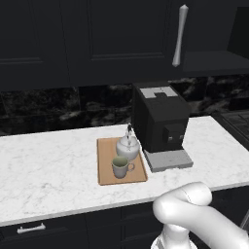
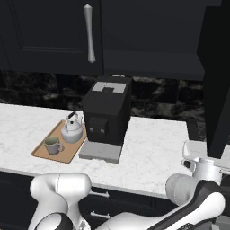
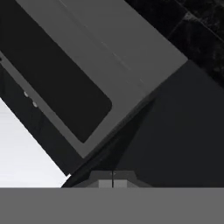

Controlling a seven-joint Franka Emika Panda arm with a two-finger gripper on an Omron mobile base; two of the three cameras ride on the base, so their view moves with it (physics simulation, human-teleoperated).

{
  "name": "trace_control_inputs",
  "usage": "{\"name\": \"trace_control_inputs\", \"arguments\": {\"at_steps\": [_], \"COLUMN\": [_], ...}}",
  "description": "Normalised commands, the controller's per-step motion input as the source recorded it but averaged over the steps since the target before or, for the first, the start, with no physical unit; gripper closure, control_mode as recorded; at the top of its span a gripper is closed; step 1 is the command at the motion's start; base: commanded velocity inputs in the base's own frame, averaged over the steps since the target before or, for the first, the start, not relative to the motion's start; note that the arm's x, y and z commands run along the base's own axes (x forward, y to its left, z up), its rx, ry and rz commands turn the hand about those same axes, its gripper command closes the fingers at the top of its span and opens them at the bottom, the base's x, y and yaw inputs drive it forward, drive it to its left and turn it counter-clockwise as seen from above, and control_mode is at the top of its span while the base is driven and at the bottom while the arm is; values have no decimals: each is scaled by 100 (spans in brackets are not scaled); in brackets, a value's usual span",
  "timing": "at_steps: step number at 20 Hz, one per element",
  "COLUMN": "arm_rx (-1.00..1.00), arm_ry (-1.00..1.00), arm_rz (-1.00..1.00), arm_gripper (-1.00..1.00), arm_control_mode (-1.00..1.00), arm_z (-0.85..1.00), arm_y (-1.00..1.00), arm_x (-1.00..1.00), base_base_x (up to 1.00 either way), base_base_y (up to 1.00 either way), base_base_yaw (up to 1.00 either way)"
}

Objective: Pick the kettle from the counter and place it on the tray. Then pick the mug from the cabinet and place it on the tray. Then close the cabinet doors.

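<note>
On the white marble counter with faint grey veins (image 1: 53,170) you have the flat rectangular light-brown wooden tray (image 1: 105,173), and both task items sit on it: the small squat white-silver kettle with its thin dark arched handle (image 1: 128,145) at the back, and the small pale grey-green mug with a side handle (image 1: 120,167) in front of it, close together. From the right base view you see the same pair, kettle (image 2: 72,130) behind mug (image 2: 52,145) on the tray (image 2: 67,152), just beside the black boxy coffee machine (image 2: 107,112) with its grey drip plate. Above, the near-black upper cabinet (image 1: 214,61) shows its inner shelf at the top right of the left base view, next to 1 tall near-black panelled door with a long vertical silver bar handle (image 1: 180,35). A second dark door panel (image 2: 218,81) stands swung out at the right edge of the right base view, above the arm's wrist. In the hand view your gripper (image 3: 113,183) shows 2 fingertips pressed together with nothing between them, pointed at a dark panel and a grey surface close ahead; you cannot tell whether the tips touch it.
</note>
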Motion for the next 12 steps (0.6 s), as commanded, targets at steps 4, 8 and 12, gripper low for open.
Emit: {"name": "trace_control_inputs", "arguments": {"at_steps": [4, 8, 12], "arm_rx": [8, 5, 1], "arm_ry": [-25, -26, -14], "arm_rz": [0, 0, 0], "arm_gripper": [100, 100, 100], "arm_control_mode": [-100, -100, -100], "arm_z": [42, 37, 22], "arm_y": [0, 0, 0], "arm_x": [0, 0, -2], "base_base_x": [0, 0, 0], "base_base_y": [0, 0, 0], "base_base_yaw": [0, 0, 0]}}
